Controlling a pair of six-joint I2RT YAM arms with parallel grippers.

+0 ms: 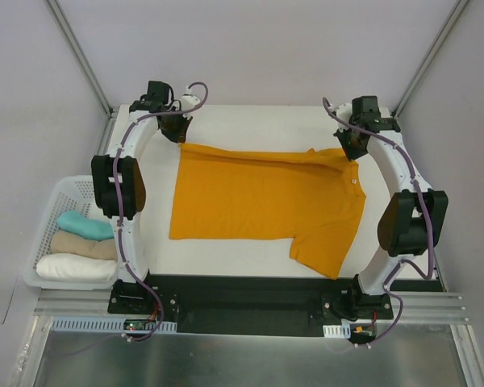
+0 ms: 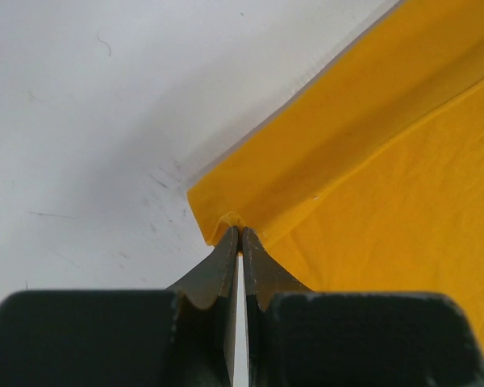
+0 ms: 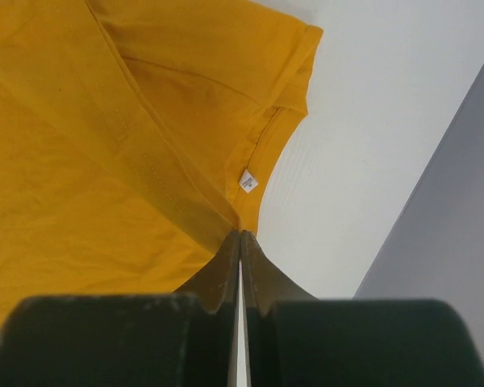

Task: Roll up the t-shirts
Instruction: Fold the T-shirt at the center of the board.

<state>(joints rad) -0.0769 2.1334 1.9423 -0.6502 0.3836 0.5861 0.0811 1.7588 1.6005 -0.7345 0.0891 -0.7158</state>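
Mustard-orange t-shirt (image 1: 258, 201) lies flat on the worktop (image 1: 234, 262), far edge folded over. The left tool (image 2: 239, 235) is clamped on its far hem corner and the right tool (image 3: 239, 236) beside the collar, likely to hold the fold straight for rolling.

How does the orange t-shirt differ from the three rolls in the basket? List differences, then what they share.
The t-shirt lies spread out; the rolls are rolled up. The t-shirt is orange; the rolls are teal, tan and white. The left gripper and right gripper pinch the t-shirt's far edge; nothing touches the rolls in the basket. Both look like cloth.
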